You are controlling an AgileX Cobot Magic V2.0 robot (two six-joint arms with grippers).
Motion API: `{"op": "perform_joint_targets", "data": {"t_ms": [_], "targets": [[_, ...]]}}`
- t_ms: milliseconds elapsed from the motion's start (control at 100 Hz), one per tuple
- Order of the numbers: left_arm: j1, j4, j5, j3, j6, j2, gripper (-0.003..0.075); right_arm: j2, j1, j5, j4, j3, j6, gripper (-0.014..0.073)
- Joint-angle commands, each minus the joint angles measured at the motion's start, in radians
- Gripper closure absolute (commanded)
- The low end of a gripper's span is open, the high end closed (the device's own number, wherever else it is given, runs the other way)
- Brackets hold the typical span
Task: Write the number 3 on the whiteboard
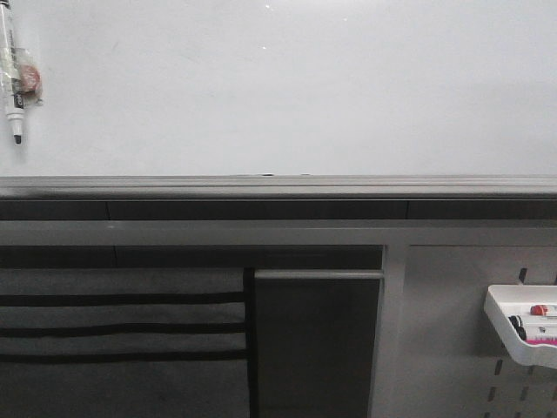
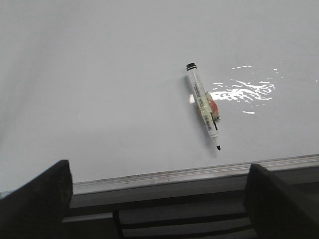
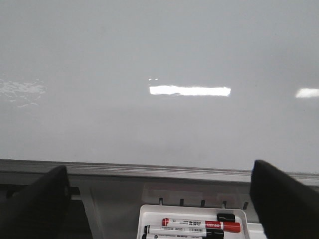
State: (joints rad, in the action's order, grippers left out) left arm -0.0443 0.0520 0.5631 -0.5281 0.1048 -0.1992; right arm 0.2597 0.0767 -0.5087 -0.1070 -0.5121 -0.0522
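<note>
Across the upper half of the front view spreads the whiteboard, its glossy face bare of any digit, with a black-tipped marker stuck to it at the far left (tip pointing down) above the dark rail. Both wrist views show the left end effector and the right end effector spread wide and holding nothing. A white tray on the pegboard at lower right holds a red marker and a black marker.
</note>
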Motion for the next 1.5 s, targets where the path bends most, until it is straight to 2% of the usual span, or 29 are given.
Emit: {"op": "perform_joint_targets", "data": {"t_ms": [0, 450, 600, 920, 1220, 1490], "targets": [[0.003, -0.026, -0.075, -0.024, 0.000, -0.020, 0.0097, 0.020, -0.004, 0.083, -0.020, -0.033, 0.009, -0.0071], [0.003, -0.180, -0.078, -0.024, 0.000, -0.022, 0.0135, 0.020, -0.004, 0.095, -0.017, -0.033, 0.009, -0.0071], [0.003, -0.184, -0.080, -0.024, 0.004, -0.072, 0.0150, 0.020, -0.004, 0.105, -0.011, -0.033, 0.009, -0.0071], [-0.053, -0.200, -0.102, -0.090, 0.006, -0.381, 0.0226, 0.020, -0.004, 0.109, 0.025, -0.033, 0.009, -0.0071], [-0.122, -0.206, -0.269, -0.170, 0.006, -0.719, 0.0289, 0.020, -0.004, 0.109, 0.025, -0.033, 0.009, -0.0071], [-0.140, -0.210, -0.352, -0.280, 0.006, -0.994, 0.0292, 0.020, -0.004, 0.101, 0.025, -0.033, 0.009, -0.0071]]}}
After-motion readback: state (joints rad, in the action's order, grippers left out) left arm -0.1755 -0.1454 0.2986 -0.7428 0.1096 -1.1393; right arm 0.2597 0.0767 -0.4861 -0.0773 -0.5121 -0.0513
